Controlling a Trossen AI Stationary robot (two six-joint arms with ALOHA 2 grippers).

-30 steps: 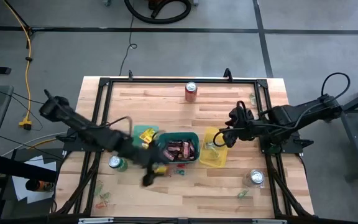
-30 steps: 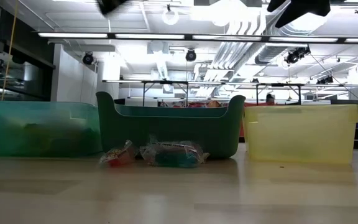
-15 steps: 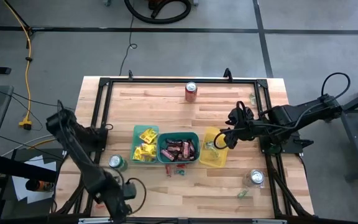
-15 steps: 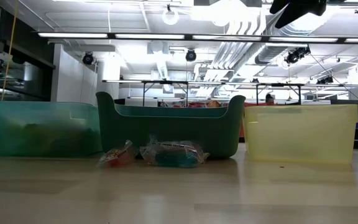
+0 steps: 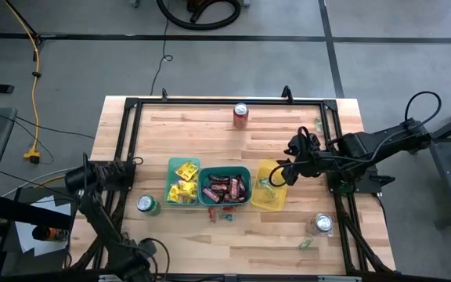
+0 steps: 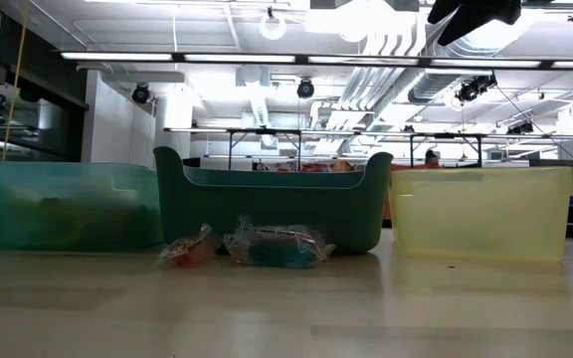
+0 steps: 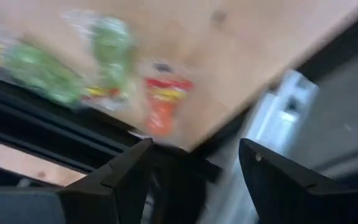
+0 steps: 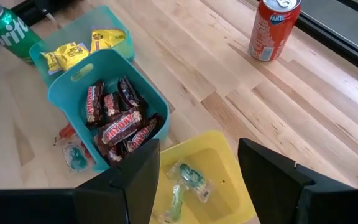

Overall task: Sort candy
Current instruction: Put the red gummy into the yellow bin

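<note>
Hovering over the yellow bin (image 5: 271,197), right gripper (image 5: 276,178) fingers spread; left gripper (image 7: 194,180) likewise spread.

table (image 5: 272,141): pale wood boards, smooth, a little shiny
table frame (image 5: 210,101): black metal, dull
teal bin (image 8: 114,71): smooth plastic, just past the right claw (image 8: 197,163)
yellow bin (image 8: 219,149): see-through plastic, right under that claw
chocolate bars (image 8: 120,121): glossy brown wrappers
yellow packets (image 8: 73,53): shiny, crinkly
red can (image 8: 274,28): shiny metal
green can (image 8: 8,31): shiny metal
small sweets (image 7: 114,59): clear crinkly wrap, near the left claw (image 7: 194,163)
claw fingers (image 8: 272,171): dark, dull plastic
</note>
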